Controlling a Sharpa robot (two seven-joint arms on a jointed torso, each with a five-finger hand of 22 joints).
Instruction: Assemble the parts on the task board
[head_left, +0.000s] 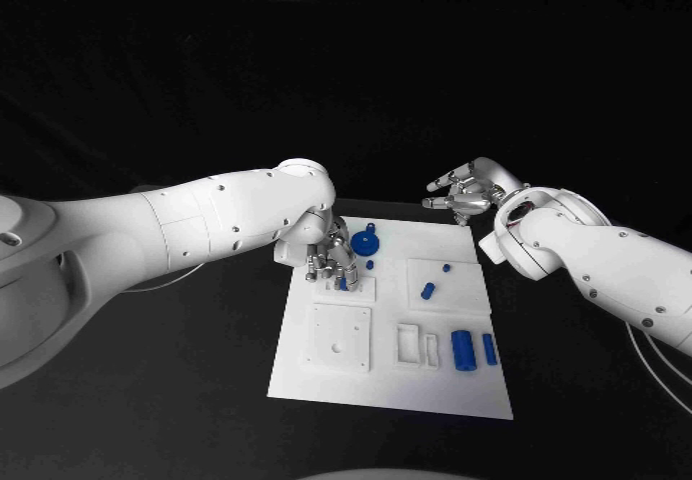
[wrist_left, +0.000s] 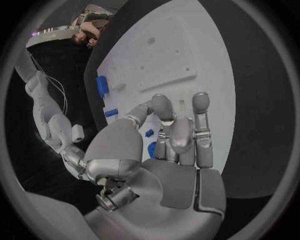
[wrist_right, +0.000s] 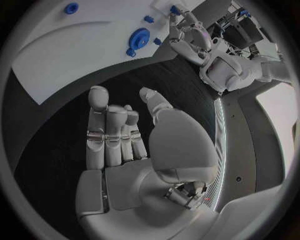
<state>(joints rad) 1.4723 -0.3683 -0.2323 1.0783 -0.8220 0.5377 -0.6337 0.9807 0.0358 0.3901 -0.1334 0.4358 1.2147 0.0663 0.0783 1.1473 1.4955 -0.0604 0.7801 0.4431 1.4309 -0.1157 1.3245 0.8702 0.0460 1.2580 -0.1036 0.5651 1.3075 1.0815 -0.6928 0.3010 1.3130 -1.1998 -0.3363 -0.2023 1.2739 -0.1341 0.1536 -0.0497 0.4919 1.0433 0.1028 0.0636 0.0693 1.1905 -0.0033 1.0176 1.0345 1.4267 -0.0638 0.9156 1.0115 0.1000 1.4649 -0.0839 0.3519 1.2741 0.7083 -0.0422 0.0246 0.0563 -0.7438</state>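
Observation:
The white task board (head_left: 433, 385) lies mid-table. My left hand (head_left: 329, 262) reaches over its far left part, fingers pointing down at a small raised oblong block. A small blue part (head_left: 342, 283) sits pinched at the fingertips; in the right wrist view the same part (wrist_right: 175, 10) shows at the tips of that left hand (wrist_right: 190, 32). Beside it lies a round blue part (head_left: 368, 242). My right hand (head_left: 462, 193) hovers off the board's far right corner, fingers apart, palm (wrist_right: 125, 145) bare.
On the board lie a small blue peg (head_left: 428, 290), two tiny blue pieces (head_left: 371, 264) (head_left: 446, 268), a blue cylinder (head_left: 463, 350) and a slimmer blue piece (head_left: 489, 348) near the right edge. A square plate (head_left: 338, 338) and a white bracket (head_left: 415, 345) stand near the front. Black table surrounds it.

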